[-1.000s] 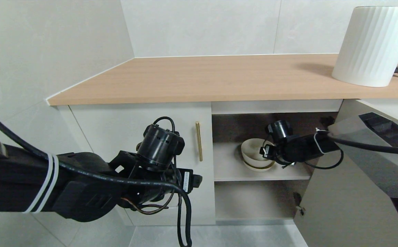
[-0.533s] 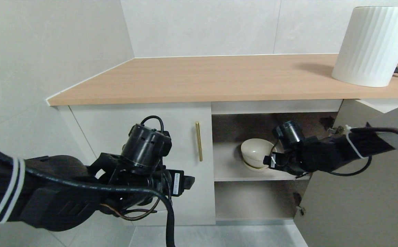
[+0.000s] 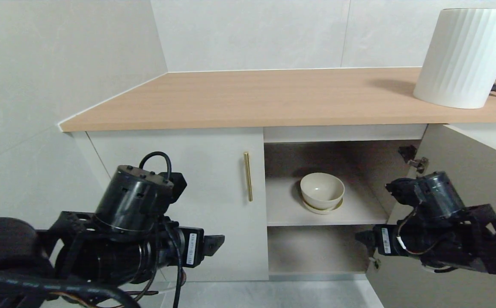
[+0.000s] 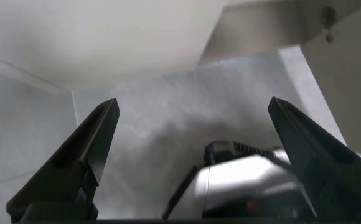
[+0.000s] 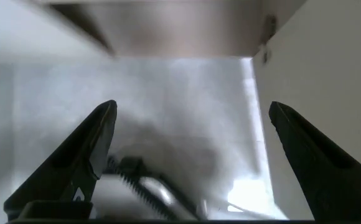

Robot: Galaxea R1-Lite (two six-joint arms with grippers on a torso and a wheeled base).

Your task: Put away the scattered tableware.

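Bowl (image 3: 322,190) sits upright on a small plate (image 3: 321,210), mid upper shelf (image 3: 282,209) of the cabinet, whose right door (image 3: 427,256) is swung open. Left gripper (image 4: 193,106) has its fingers spread wide with nothing between them, low in front of the shut left door (image 3: 179,171). Right gripper (image 5: 193,106) is the same, wide apart and holding nothing, low by the open door, outside the cabinet and well apart from the bowl. White ribbed container (image 3: 466,55) stands near the worktop (image 3: 252,98) right edge.

— What stands on the shelf (image 3: 290,211)?
— A small plate (image 3: 321,210), with a bowl (image 3: 322,189) on it.
— And the counter (image 3: 248,98)?
— A white ribbed container (image 3: 464,55) near its right end.
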